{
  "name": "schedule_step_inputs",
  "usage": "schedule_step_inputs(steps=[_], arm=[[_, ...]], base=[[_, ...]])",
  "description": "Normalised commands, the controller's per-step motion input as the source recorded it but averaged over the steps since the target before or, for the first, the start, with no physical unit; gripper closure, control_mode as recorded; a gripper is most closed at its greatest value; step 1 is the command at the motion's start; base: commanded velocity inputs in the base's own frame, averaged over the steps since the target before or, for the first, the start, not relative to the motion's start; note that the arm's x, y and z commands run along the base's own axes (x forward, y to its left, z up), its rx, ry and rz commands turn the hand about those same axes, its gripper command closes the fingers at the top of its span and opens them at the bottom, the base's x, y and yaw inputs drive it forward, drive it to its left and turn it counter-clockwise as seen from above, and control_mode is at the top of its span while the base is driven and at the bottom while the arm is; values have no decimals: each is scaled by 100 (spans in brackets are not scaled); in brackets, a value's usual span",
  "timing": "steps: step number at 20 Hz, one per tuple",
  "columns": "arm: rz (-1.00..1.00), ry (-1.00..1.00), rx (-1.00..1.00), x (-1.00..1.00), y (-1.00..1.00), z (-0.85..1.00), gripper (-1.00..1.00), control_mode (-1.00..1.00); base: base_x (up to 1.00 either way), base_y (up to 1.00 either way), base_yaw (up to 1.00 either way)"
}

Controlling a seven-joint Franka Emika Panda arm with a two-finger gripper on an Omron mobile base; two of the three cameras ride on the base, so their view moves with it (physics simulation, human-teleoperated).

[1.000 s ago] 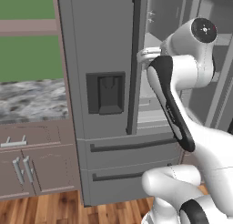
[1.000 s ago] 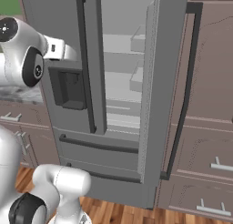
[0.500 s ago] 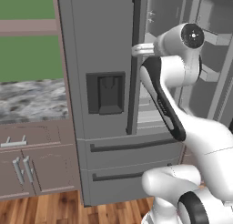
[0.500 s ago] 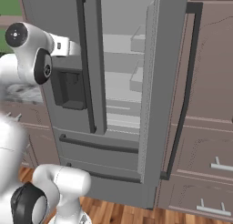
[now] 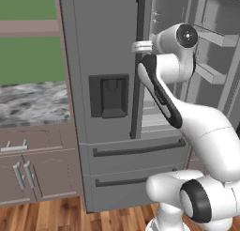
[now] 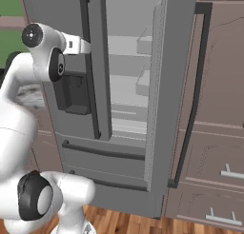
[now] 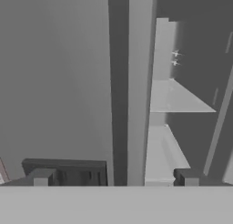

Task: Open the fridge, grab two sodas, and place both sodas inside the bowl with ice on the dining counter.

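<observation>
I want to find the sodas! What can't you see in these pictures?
- Sodas: none can be made out on the pale shelves of the tall grey steel fridge; left door blocks part, right base view.
- Fridge top: cut off, both base views.
- Claw: tips barely visible, hand view.

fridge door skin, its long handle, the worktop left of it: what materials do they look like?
Fridge: brushed steel look, flat matte grey, no sharp reflections. Handle: near-black bar, matte; coated metal or plastic, can't tell. Worktop: grey-white veined stone, marble-like pattern.
</observation>
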Motion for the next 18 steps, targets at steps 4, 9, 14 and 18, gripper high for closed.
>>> schedule_step_inputs(steps=[4, 9, 14, 18], arm=[[0, 1, 0, 57, -10, 5, -100, -100], [0, 1, 0, 58, -2, 0, -100, -100], [0, 2, 0, 51, 0, 0, -100, -100], [0, 2, 0, 53, 0, 0, -100, -100]], base=[[0, 0, 0], [0, 0, 0], [0, 0, 0], [0, 0, 0]])
